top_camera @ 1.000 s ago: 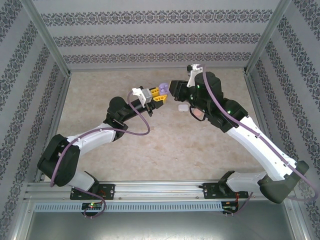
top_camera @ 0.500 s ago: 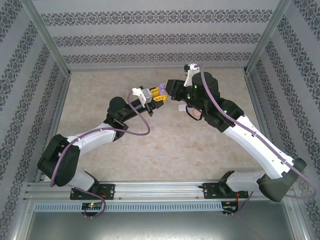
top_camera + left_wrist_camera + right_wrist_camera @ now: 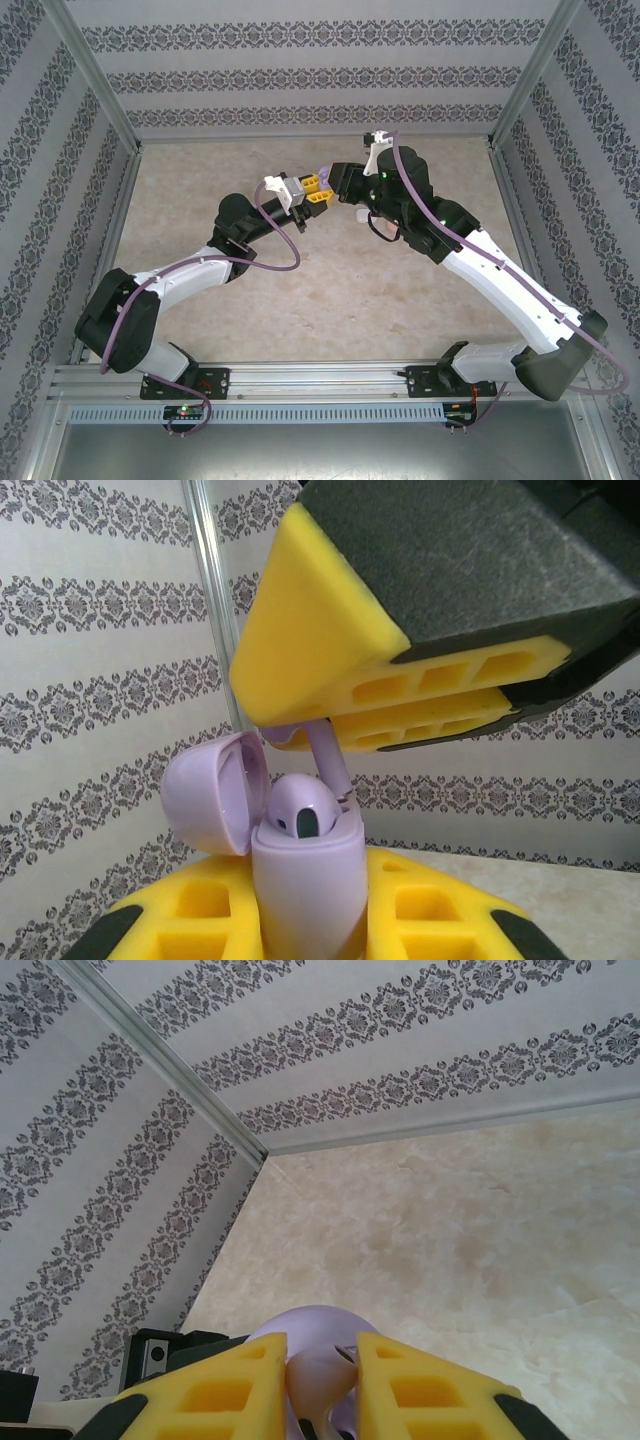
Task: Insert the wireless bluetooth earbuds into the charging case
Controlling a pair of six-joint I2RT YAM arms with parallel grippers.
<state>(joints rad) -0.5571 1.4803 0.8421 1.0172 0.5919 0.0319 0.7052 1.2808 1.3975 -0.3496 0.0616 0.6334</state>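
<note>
My left gripper is shut on a purplish charging case, held upright with its lid swung open to the left. One purplish earbud sits in the case. My right gripper is shut on a second purplish earbud, directly over the case. That earbud's stem hangs from the right gripper's yellow fingers and reaches down to the case opening beside the seated earbud. In the top view the left gripper and the right gripper meet at the case, above the far middle of the table.
The beige table is walled in by patterned paper on three sides. A metal frame post stands in the far left corner. The right arm stretches across the right half of the table.
The right arm has swung left and brought its earbud over the open case in the left gripper. A small white thing on the table is now under that arm. The left arm has stayed put.
</note>
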